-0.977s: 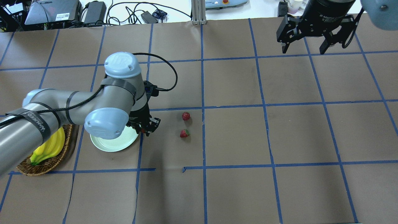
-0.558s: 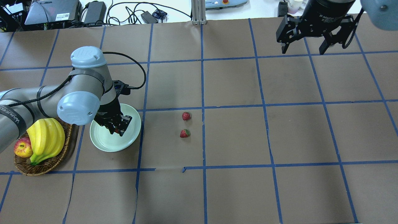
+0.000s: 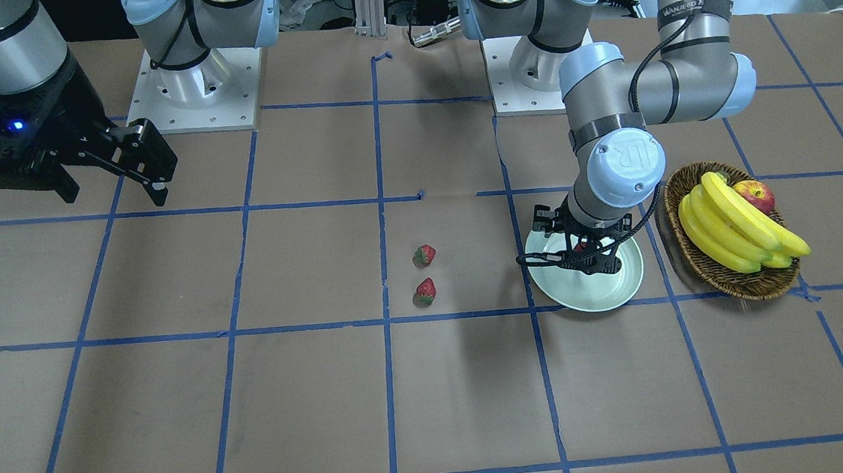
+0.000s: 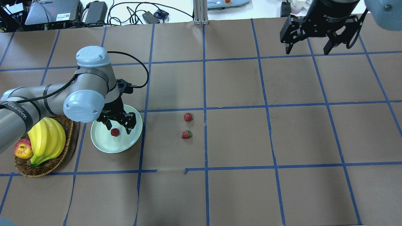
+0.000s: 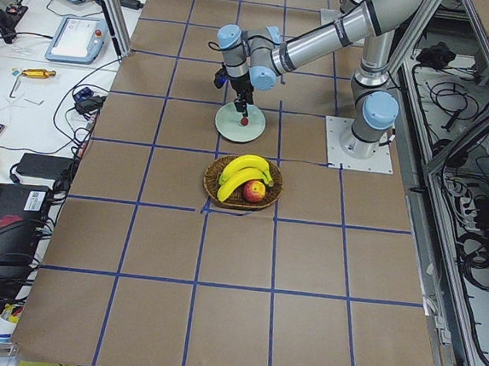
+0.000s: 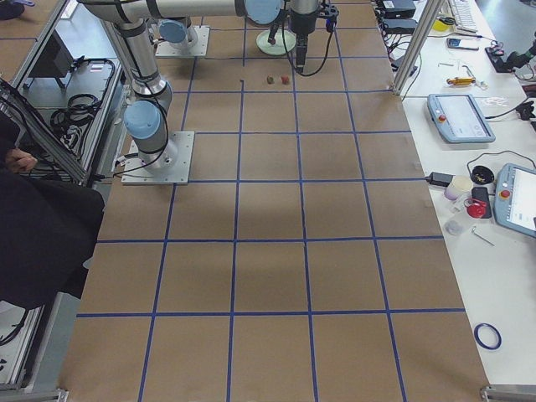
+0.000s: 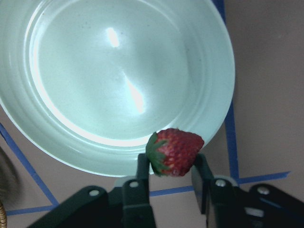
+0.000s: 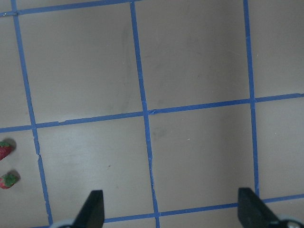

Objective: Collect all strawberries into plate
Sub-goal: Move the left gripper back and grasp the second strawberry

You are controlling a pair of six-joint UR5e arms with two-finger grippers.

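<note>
My left gripper [image 4: 115, 130] hangs over the pale mint plate [image 4: 105, 146], opening around a red strawberry [image 4: 115, 132] with a green cap. In the left wrist view the strawberry [image 7: 175, 152] sits between the two fingertips [image 7: 142, 166] above the near rim of the plate [image 7: 95, 71]. Two more strawberries [image 4: 187, 117] [image 4: 186, 134] lie on the brown paper to the right of the plate. They also show in the front view [image 3: 424, 254] [image 3: 425, 291]. My right gripper [image 4: 307, 50] is open and empty, high at the far right.
A wicker basket [image 4: 47, 168] holding bananas [image 4: 47, 141] and a red-yellow apple [image 4: 22, 149] stands just left of the plate. Blue tape lines grid the paper. Cables and devices lie beyond the table's far edge.
My left arm has swung left, from the plate's right edge to over the plate, carrying the strawberry. The right arm and the two loose strawberries have not moved.
</note>
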